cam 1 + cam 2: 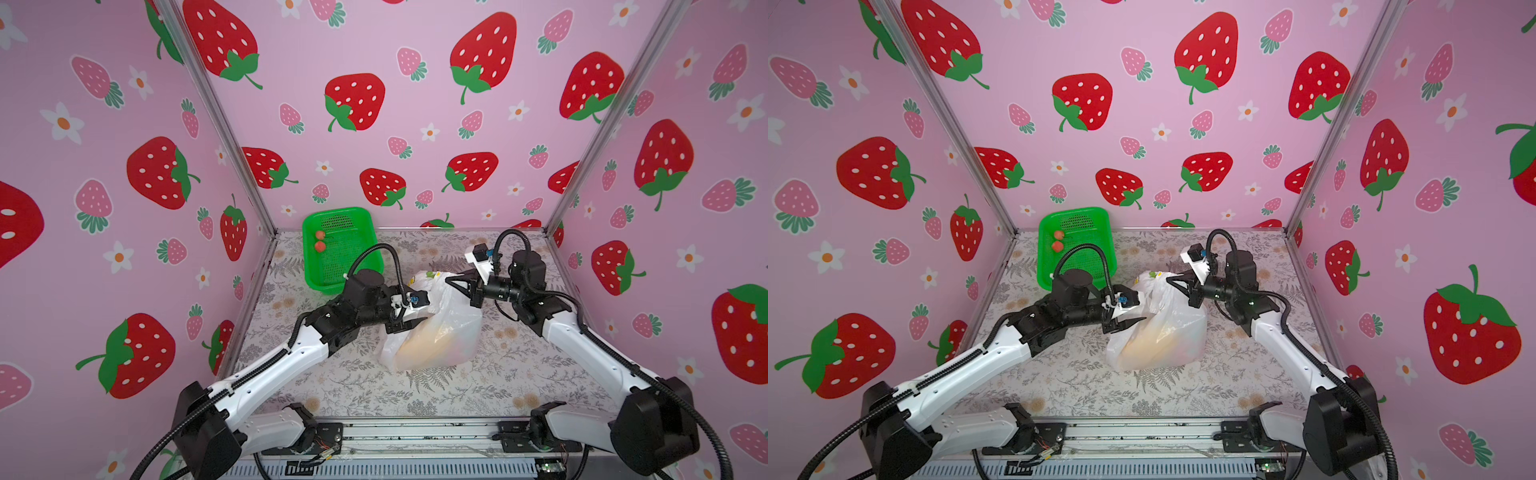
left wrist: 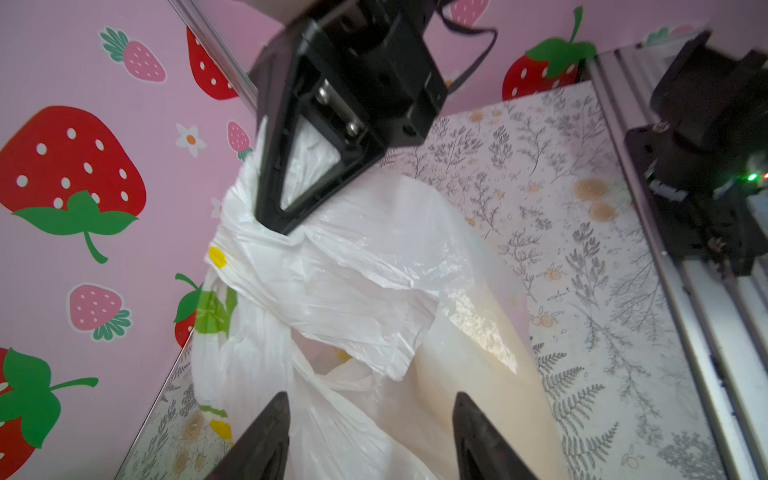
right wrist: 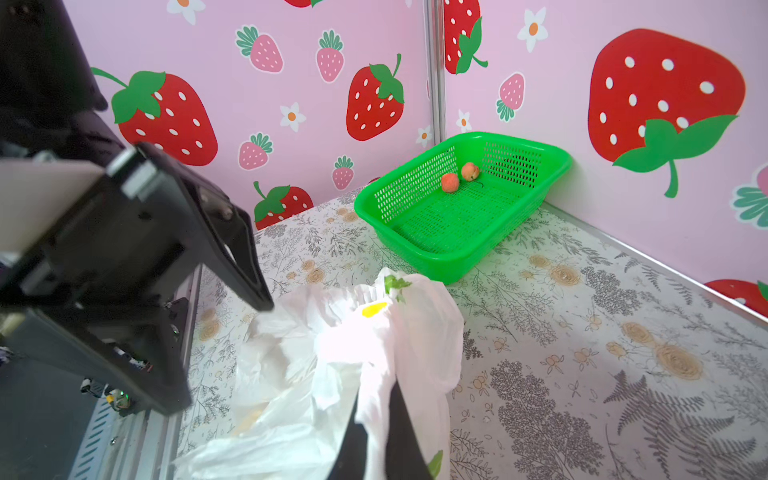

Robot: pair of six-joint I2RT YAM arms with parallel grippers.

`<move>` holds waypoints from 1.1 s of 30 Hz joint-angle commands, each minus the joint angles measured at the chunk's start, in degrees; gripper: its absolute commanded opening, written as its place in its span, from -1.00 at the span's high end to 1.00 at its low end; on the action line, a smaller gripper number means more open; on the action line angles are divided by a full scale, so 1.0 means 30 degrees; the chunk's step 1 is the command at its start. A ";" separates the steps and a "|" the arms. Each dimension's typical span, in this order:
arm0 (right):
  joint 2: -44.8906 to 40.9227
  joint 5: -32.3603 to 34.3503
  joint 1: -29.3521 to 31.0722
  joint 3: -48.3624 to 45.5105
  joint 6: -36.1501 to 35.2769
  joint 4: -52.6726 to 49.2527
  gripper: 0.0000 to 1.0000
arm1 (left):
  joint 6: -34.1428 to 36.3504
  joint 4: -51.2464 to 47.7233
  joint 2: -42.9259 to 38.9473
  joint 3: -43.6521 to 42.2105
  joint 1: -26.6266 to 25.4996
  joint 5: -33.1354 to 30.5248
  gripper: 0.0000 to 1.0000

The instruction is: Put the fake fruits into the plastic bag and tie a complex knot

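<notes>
On the fern-printed tabletop (image 1: pixel 519 374), walled in by strawberry paper, the plastic bag (image 1: pixel 440 328) stands between both hands. The right hand (image 3: pixel 378 401) pinches its crinkled, twisted top. The left hand (image 2: pixel 370 399) is spread astride thin, translucent white film, with yellowish fruit (image 1: pixel 419 347) blurring through.

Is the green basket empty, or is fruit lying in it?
Not empty: two small reddish fruits lie inside the green basket, toward one end.
</notes>
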 commanded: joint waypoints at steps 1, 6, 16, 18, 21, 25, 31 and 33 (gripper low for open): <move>-0.0741 -0.0523 0.0162 -0.0204 -0.1665 0.0600 1.00 | -0.1957 0.0098 0.0013 0.1318 0.1227 0.2829 -0.40; -0.0964 -0.0771 0.0402 -0.0550 -0.1345 0.1603 1.00 | -0.2361 -0.2186 0.2832 0.4559 0.1340 0.1763 -0.45; -0.0940 -0.0531 0.0815 -0.0500 -0.1283 0.1595 1.00 | -0.1467 -0.4604 0.6506 0.8119 0.1253 0.2976 -0.60; -0.0823 -0.0515 0.0870 -0.0427 -0.1362 0.1537 1.00 | -0.1190 -0.5069 0.7010 0.8644 0.1238 0.3051 -0.64; -0.0680 -0.0505 0.0977 -0.0157 -0.1504 0.1230 1.00 | -0.0441 -0.5586 0.7604 0.9084 0.1072 0.2795 -0.59; -0.0552 -0.0384 0.1049 0.0137 -0.1547 0.0881 1.00 | 0.0172 -0.5806 0.8029 0.9393 0.0982 0.2522 -0.37; -0.0464 -0.0179 0.1239 0.0255 -0.1244 0.0918 1.00 | 0.0960 -0.6018 0.8587 0.9659 0.0717 0.2176 0.06; -0.0415 -0.0045 0.1312 0.0262 -0.1225 0.0928 1.00 | 0.0966 -0.5992 0.8676 0.9750 0.0667 0.2135 0.18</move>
